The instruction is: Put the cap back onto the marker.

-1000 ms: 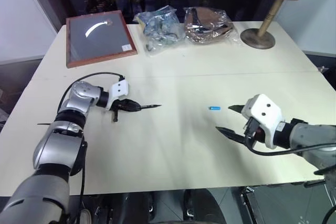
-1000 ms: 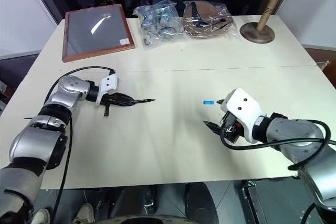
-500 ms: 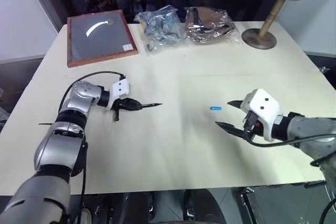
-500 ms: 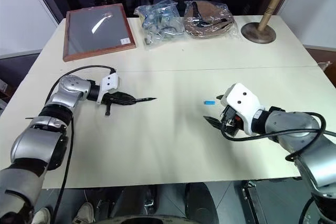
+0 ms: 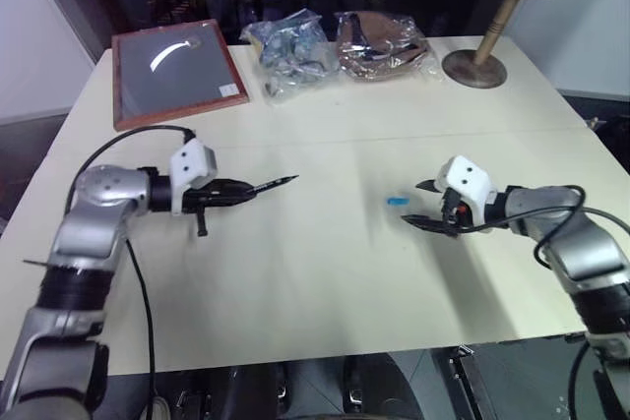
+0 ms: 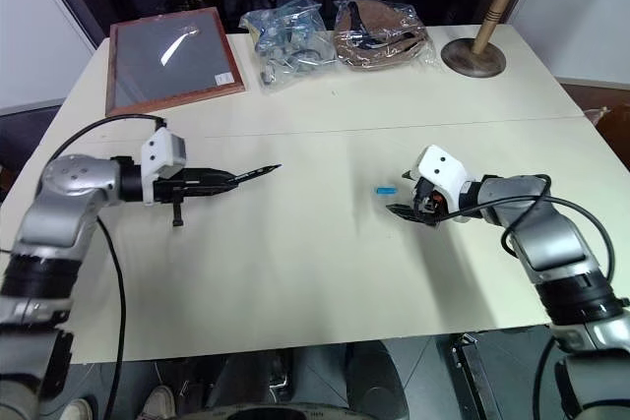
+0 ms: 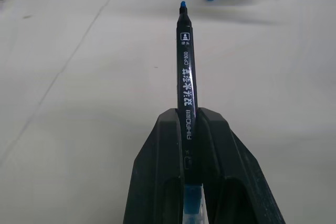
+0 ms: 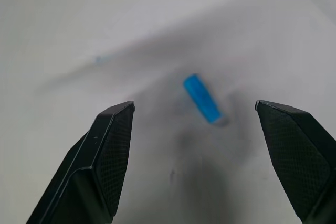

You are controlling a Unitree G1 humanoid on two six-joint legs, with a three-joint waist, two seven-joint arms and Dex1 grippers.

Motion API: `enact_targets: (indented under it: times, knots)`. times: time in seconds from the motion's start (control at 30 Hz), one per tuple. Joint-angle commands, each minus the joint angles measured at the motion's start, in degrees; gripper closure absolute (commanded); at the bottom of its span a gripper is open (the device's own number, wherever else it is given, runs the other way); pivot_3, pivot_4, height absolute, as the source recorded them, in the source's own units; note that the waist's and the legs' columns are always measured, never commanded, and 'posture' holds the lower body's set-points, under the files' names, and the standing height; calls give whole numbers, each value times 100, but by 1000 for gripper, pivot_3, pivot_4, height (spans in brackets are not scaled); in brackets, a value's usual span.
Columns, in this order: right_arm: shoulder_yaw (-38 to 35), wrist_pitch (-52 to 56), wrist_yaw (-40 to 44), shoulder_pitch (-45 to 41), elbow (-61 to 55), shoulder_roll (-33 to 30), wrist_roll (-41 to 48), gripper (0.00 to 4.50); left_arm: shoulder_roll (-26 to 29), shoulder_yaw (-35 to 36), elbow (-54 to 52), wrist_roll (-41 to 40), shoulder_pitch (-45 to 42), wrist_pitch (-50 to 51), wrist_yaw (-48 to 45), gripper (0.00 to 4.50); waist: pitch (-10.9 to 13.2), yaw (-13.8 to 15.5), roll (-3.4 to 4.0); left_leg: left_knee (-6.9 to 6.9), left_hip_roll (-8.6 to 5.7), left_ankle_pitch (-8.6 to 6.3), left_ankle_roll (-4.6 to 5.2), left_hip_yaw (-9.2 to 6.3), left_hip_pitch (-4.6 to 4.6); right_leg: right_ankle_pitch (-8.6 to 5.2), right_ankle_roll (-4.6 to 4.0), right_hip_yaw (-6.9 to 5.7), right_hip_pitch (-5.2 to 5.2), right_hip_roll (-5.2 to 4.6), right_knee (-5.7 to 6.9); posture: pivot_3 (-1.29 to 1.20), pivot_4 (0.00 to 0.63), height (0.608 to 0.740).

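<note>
1. Clutter sits along the far edge of the cream table (image 5: 325, 272): a wood-framed dark panel (image 5: 172, 71) at the far left, 2 crinkled clear plastic bags, one with bluish contents (image 5: 290, 46) and one with brown contents (image 5: 384, 44), and a turned wooden stand (image 5: 487, 22) with a round base at the far right.
2. Nothing lies on the table between the 2 grippers except the cap (image 5: 396, 202); the surface around it is bare.
3. The cap, a short bright blue cylinder, lies on its side just beside the tips of the right gripper (image 5: 421, 206), on the side toward the left arm; in the right wrist view it sits between and beyond the 2 spread fingers (image 8: 107, 156), apart from both.
4. The right gripper's jaws stand wide apart and hold nothing; the finger pads look finely textured.
5. The left gripper (image 5: 236, 192) is clamped on the marker (image 7: 185, 82), a slim glossy black stick with white print, its small blue point (image 7: 182, 4) aimed toward the cap and seemingly raised off the table.
</note>
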Motion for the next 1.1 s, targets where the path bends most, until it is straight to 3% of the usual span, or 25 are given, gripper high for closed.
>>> enact_targets:
  times: [0.03,0.33,0.73,0.87,1.03,1.1]
  knots:
    - [119,-626,345,-460,843,163,-262,672,176,400,-887,-347,285,500,406,4459,0,27,0,0,0,0,0,-1,0,0,0,0,0,0,0,0,150,740]
    - [323,-1478,898,-1239,2546,621,-688,672,369,732,-1747,-714,956,967,977,4459,1,4,2,0,-2,2,-4,1,3,2,3,0,3,-3,0,0,150,740]
    - [380,-2097,1054,-1506,3717,849,-1057,672,560,728,-1830,-832,1066,906,1160,4459,0,2,1,0,-2,2,-6,1,35,2,2,0,35,-5,-1,0,150,740]
    - [370,-2165,1079,-1480,3815,861,-1102,1922,613,728,-1847,-876,1051,913,1180,4500,0,3,2,0,-1,1,-7,1,49,2,0,1,49,-14,-1,0,150,740]
    - [348,-2182,1109,-1457,3826,867,-1117,4447,681,714,-1766,-898,995,870,1172,4500,-1,5,2,0,-2,2,-8,2,52,3,-1,1,50,-27,-1,0,150,740]
    - [330,-2156,1102,-1437,3756,859,-1112,4447,690,698,-1737,-907,971,862,1152,4500,-1,5,2,0,-3,2,-9,2,52,3,-1,1,50,-28,-1,0,150,740]
